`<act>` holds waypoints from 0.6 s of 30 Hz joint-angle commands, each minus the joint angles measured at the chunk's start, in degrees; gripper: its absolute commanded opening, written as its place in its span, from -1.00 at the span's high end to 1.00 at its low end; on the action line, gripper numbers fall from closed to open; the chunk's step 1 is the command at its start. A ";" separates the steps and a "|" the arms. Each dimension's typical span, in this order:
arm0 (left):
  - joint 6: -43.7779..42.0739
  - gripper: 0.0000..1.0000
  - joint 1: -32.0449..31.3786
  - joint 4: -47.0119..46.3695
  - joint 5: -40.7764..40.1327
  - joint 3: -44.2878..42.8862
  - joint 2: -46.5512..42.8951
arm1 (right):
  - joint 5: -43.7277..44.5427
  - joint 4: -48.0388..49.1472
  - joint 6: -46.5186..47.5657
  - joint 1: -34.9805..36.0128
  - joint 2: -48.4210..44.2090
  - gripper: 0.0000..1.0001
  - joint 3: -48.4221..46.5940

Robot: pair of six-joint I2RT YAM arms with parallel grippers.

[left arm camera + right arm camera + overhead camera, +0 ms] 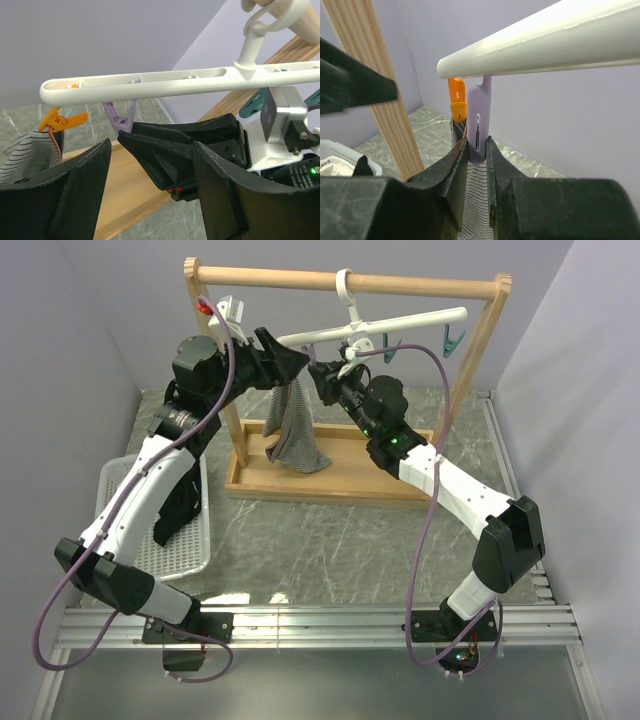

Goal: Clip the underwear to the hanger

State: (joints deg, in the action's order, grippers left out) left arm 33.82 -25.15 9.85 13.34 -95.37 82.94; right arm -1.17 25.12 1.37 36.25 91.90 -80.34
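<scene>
Lying in basket (pixel 150 552) — black garment (pixel 178 508); underwear (pixel 295 435) above wooden tray (pixel 335 494).

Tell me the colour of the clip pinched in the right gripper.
The clip is pale purple; best seen in the right wrist view.

The white hanger (pixel 400 323) is hanging tilted, left end lower. Grey striped underwear (pixel 295 435) is dangling from its orange clip (pixel 62 120).

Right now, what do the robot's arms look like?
The left arm and right arm have white links and chunky black joints, each trailing a purple cable. The left end effector and right end effector are black, with wedge-shaped fingers. A tiny green light glows on the right arm.
</scene>
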 commanded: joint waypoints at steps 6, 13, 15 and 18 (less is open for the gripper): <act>7.48 -0.41 -0.34 -0.52 1.59 -4.03 5.92 | -1.03 1.42 0.39 0.40 -4.01 1.00 -0.35; 9.24 -0.33 -0.34 -4.21 0.54 -5.17 9.00 | -1.55 1.59 0.04 0.40 -4.18 1.00 0.27; 8.98 -0.31 -0.34 -6.05 0.28 -5.35 9.26 | -1.91 1.51 0.13 0.31 -4.53 1.00 0.70; 8.89 -0.29 -0.34 -7.90 0.28 -5.87 9.96 | -2.26 1.68 0.13 0.22 -4.71 1.00 1.15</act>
State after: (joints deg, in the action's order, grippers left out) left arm 41.71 -25.23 7.33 13.63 -98.10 92.62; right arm -2.20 24.43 1.17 36.23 90.74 -79.46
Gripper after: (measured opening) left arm 0.646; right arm 0.241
